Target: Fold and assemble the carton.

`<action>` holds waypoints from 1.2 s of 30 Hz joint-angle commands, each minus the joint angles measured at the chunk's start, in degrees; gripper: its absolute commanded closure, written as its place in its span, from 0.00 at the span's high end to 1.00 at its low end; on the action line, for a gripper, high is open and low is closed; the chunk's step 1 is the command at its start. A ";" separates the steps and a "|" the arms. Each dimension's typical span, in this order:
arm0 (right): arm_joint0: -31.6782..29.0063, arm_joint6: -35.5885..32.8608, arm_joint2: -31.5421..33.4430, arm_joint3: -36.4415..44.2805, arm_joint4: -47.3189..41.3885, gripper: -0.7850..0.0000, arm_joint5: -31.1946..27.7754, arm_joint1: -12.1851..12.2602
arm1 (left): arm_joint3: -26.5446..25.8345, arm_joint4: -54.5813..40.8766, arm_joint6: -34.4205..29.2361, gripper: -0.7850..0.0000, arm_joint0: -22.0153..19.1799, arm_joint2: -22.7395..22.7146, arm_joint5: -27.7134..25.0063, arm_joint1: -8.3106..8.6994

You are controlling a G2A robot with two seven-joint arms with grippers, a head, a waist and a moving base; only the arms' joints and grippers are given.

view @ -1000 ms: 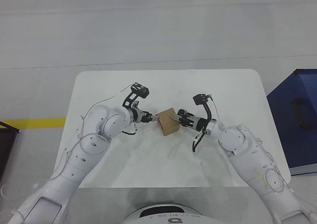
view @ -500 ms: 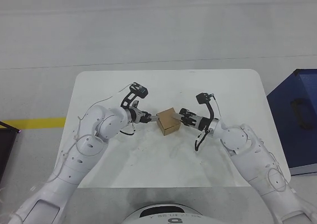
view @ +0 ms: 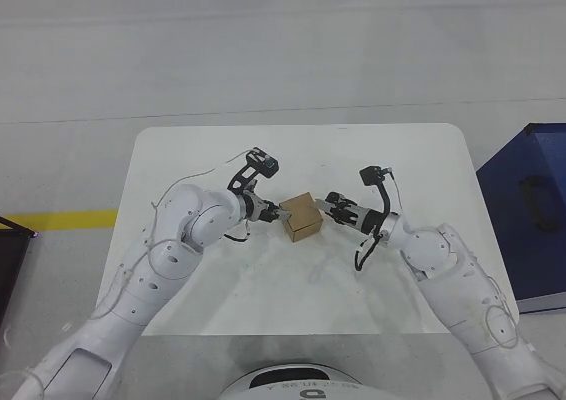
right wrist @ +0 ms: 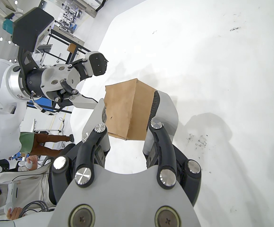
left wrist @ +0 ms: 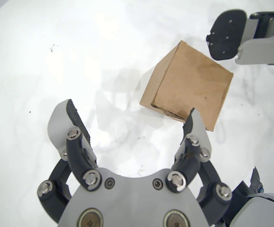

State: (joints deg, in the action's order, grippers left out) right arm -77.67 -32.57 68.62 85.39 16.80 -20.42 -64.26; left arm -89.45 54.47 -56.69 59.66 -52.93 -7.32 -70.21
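Carton (view: pixel 302 215) standing at frame centre on white table (view: pixel 403 160), left claw (view: pixel 269 210) wide open just beside it, holding nothing, right claw (view: pixel 331 203) open at opposite side, likewise empty.

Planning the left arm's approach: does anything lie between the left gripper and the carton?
Nothing visible does. Only bare table separates the open left gripper from the carton; the right gripper is on the carton's opposite side.
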 commanded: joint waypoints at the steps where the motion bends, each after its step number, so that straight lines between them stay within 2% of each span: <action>1: -0.25 0.02 0.24 0.20 -0.03 0.51 -0.12 0.07 | 0.55 -0.19 -0.56 1.00 -0.93 1.09 0.47 -0.34; 7: -1.46 0.44 1.55 1.05 -0.50 0.50 -1.22 0.37 | 0.88 -0.63 -0.06 1.00 -1.21 1.06 0.64 -0.51; 9: -2.32 1.44 2.21 1.83 -0.94 0.46 -3.19 0.50 | 0.48 -1.18 0.83 1.00 -0.72 0.42 0.21 -0.41; 10: -3.15 2.40 2.61 2.56 -1.39 0.38 -5.79 0.58 | 0.25 -1.77 1.48 1.00 -0.34 -0.16 -0.12 -0.31; 11: -4.32 3.90 3.12 3.28 -2.10 0.07 -9.91 0.67 | 0.04 -2.30 2.25 1.00 0.10 -0.98 -0.28 -0.16; 12: -5.66 4.70 3.36 3.63 -2.78 0.00 -15.29 0.80 | -0.16 -2.75 3.08 1.00 0.62 -1.93 -0.44 0.01; 14: -7.09 4.77 3.61 2.80 -4.18 0.00 -24.63 1.05 | -0.46 -3.65 4.32 1.00 1.86 -3.91 -0.87 0.42; 18: -6.97 10.47 2.46 1.05 0.49 0.00 -28.28 0.55 | -1.79 -4.54 5.75 1.00 4.51 -7.03 -1.94 1.19; 21: -5.21 9.90 0.43 -0.01 0.68 0.00 -25.07 0.15 | -2.34 -5.90 6.59 1.00 6.19 -9.38 -3.34 1.72; 28: -0.24 4.25 -3.24 3.44 1.05 0.00 -7.08 -0.62 | -2.93 -12.30 10.01 1.00 8.95 -15.71 -4.96 2.64; 36: 2.42 2.10 -6.92 6.25 6.73 0.00 8.45 -1.44 | -2.93 -12.59 10.19 1.00 9.13 -16.01 -5.09 2.68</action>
State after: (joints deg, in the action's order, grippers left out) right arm -75.65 -30.19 62.14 91.74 23.23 -14.36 -65.57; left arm -92.39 41.88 -46.50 68.79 -68.93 -12.42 -67.53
